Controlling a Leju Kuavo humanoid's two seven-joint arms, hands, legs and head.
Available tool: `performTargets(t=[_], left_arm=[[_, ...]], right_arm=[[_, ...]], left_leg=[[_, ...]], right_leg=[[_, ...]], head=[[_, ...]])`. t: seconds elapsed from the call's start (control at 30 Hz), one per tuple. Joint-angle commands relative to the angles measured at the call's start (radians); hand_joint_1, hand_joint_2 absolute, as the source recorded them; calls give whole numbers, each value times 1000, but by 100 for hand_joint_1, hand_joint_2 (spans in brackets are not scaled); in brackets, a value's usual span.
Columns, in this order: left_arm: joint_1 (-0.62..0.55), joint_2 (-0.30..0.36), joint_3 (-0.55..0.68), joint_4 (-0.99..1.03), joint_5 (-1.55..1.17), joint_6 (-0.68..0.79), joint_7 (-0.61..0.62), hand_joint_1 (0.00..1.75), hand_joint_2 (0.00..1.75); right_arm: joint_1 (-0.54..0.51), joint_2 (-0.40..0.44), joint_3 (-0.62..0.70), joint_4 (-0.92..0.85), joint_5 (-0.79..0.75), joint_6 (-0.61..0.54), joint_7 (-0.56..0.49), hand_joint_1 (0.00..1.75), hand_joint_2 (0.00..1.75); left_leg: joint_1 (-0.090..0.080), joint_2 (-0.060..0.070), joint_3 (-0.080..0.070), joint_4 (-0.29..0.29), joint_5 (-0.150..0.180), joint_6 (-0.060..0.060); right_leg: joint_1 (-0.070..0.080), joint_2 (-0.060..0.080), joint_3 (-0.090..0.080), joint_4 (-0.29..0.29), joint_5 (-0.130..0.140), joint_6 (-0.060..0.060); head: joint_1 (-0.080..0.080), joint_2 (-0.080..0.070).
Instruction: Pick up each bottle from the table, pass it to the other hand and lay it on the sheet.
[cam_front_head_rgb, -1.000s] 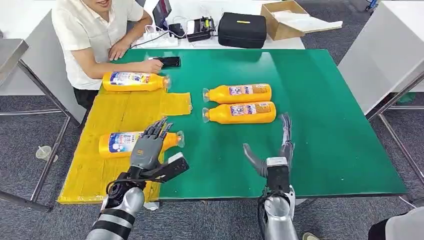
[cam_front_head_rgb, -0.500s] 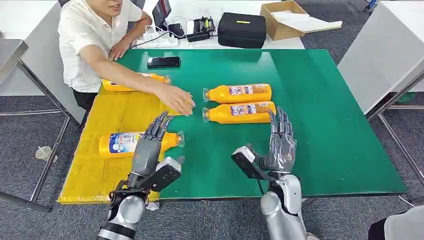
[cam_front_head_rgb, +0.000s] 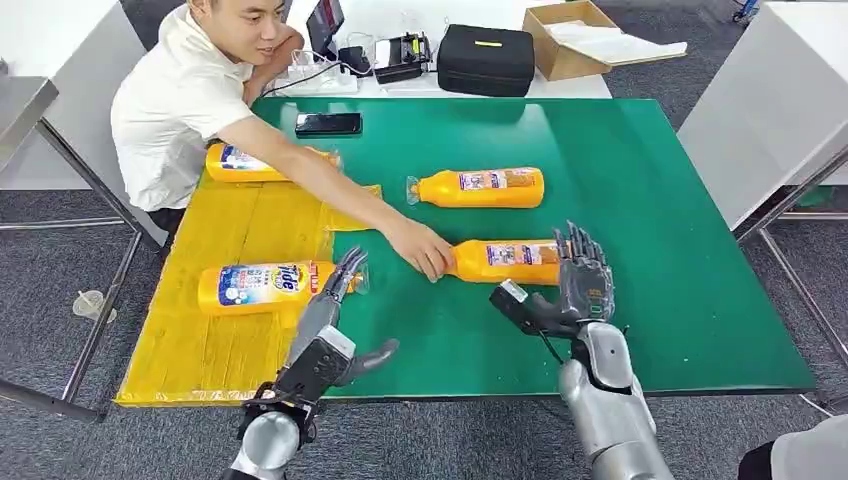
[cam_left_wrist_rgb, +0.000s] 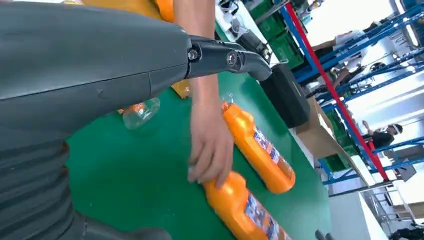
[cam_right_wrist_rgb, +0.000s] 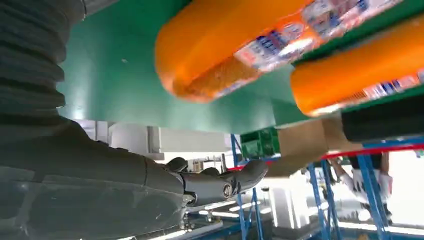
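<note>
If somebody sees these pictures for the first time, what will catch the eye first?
First, the person's hand reaching across the green table and gripping the neck end of the nearer orange bottle. The robot's right hand stands open at that bottle's base. On the yellow sheet lie two more bottles, one just beyond the open left hand.

Bright, even overhead light, soft shadows on the green table (cam_front_head_rgb: 650, 200). Wrist views blow out white toward the windows; the near bottle (cam_right_wrist_rgb: 240, 45) looks motion-blurred, perhaps.
</note>
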Motion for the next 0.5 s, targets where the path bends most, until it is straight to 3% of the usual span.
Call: performTargets(t=[0.03, 0.37, 0.5], left_arm=[[-13, -18, -25, 48, -10, 10, 6, 0, 175], [-20, -20, -34, 57, -11, 10, 4, 0, 175], [-27, -20, -40, 66, -11, 9, 2, 0, 175]], right_arm=[[-71, -6, 43, 186, -21, 44, -19, 0, 175], [-73, 13, 56, 202, -60, 94, -37, 0, 175], [-99, -9, 122, 250, -17, 89, -18, 0, 175]], left_leg=[[0, 2, 2, 0, -1, 0], [0, 4, 6, 2, -4, 0], [0, 1, 2, 0, -1, 0]], right_leg=[[1, 1, 2, -1, 0, -2], [2, 1, 6, 0, -3, -6], [0, 0, 3, -1, -1, -2]], head=[[0, 0], [0, 0], [0, 0]])
